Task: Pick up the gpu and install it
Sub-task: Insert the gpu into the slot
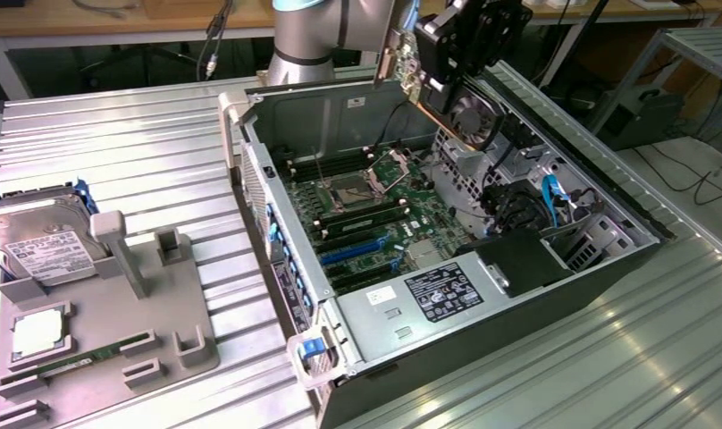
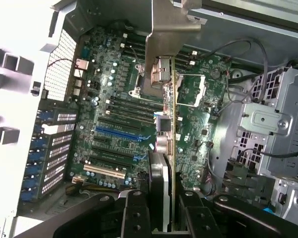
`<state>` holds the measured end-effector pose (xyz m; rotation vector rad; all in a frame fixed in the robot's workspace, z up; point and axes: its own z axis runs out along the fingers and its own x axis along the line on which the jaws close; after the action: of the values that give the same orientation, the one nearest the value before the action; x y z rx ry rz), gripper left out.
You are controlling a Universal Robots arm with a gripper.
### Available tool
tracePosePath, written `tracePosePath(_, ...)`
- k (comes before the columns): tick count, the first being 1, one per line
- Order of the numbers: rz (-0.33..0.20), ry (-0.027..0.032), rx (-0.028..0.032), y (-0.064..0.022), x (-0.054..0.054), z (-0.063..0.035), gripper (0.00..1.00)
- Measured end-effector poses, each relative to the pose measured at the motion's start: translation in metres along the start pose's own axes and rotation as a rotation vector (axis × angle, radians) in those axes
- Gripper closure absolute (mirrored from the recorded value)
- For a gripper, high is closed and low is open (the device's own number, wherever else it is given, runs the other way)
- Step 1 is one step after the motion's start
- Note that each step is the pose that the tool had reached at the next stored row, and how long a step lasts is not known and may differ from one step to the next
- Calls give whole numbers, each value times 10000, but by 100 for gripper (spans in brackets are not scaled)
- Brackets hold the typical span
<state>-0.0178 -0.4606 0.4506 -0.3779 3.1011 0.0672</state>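
Exterior view, upper centre: the gripper (image 1: 471, 36) is clamped on the gpu (image 1: 471, 112). The card hangs in the air over the far end of the open computer case (image 1: 256, 179) and touches nothing below. In the wrist view it runs edge-on between the two black fingers (image 2: 134, 213), with its silvery bracket (image 2: 169, 29) out ahead and the motherboard (image 2: 114, 99) underneath.

The biggest risk, as I judge it, is the case itself. The card is long, and a tilted descent could knock the bracket against the case wall or frame. The blue slots (image 1: 355, 250) sit lower and nearer the middle of the exterior view, so the card does not appear to be lined up over them. A contact edge pressed down off-line could jam or scrape the board. The loose cables (image 1: 549, 192) at centre right could snag the fan side. The grip is on a narrow card, so a bump might twist it between the pads.

As for containers, the case holds the motherboard, a labelled power supply (image 1: 439, 290) at lower centre, the slots and the cables. The grey tray (image 1: 158, 304) at lower left holds a silver hard drive (image 1: 46, 250) and a thin green memory stick (image 1: 81, 365).
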Motion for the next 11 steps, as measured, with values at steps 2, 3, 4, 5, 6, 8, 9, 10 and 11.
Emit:
tracePosePath(2,-169,7,-5,-1,0,0,72)
tracePosePath(3,-268,11,-7,-3,0,0,72)
tracePosePath(4,-351,14,-10,-3,1,0,72)
tracePosePath(5,-431,17,-13,-4,1,0,72)
tracePosePath(6,-517,19,-17,-5,1,0,72)
tracePosePath(8,-700,26,-23,-5,1,0,72)
tracePosePath(9,-784,30,-26,-6,2,0,72)
tracePosePath(10,-869,33,-29,-6,2,0,72)
tracePosePath(11,-971,36,-33,-7,2,0,72)
